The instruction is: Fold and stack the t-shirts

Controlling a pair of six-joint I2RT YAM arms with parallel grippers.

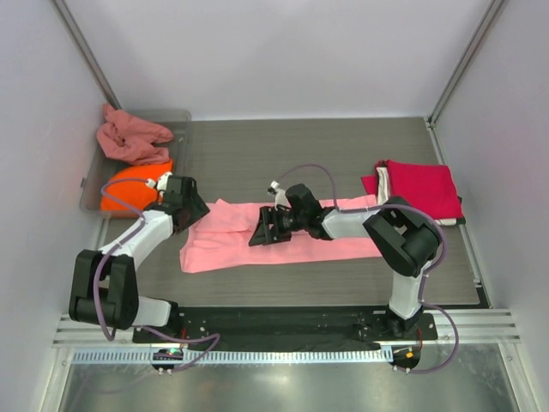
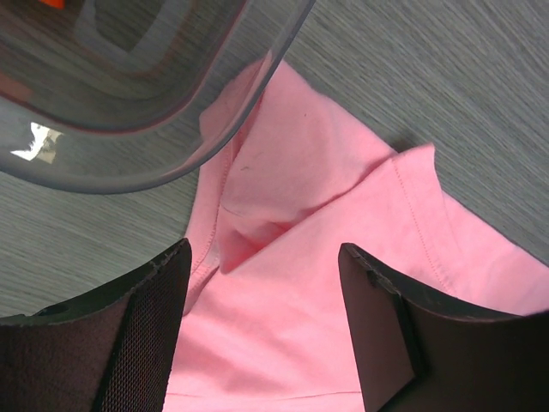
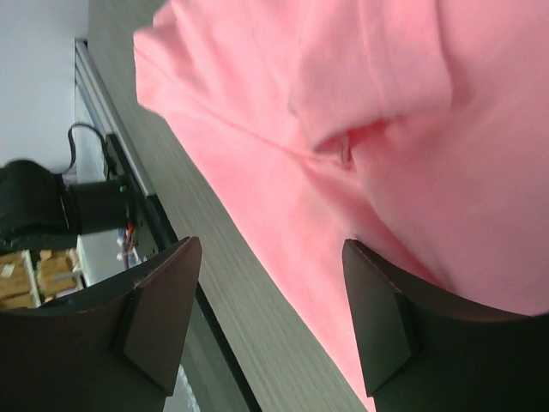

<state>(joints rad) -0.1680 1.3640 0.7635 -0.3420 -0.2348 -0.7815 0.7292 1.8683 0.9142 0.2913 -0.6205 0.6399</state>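
Note:
A light pink t-shirt (image 1: 292, 236) lies stretched left to right across the middle of the table, partly folded lengthwise. My left gripper (image 1: 199, 213) hovers over its left end, open, with pink cloth (image 2: 343, 197) showing between its fingers (image 2: 163, 300) and nothing gripped. My right gripper (image 1: 259, 232) is low over the shirt's middle, pointing left. It is open and empty (image 3: 272, 249), with the shirt's near edge (image 3: 283, 215) under it. A folded crimson red t-shirt (image 1: 425, 187) lies on a white one (image 1: 383, 184) at the right. Dusty rose (image 1: 130, 137) and orange (image 1: 129, 187) t-shirts sit in the tray.
The grey plastic tray (image 1: 176, 120) stands at the far left; its rounded corner (image 2: 129, 129) is just beyond my left fingers. The table's front edge and metal rail (image 3: 111, 146) run close to the right gripper. White walls enclose three sides.

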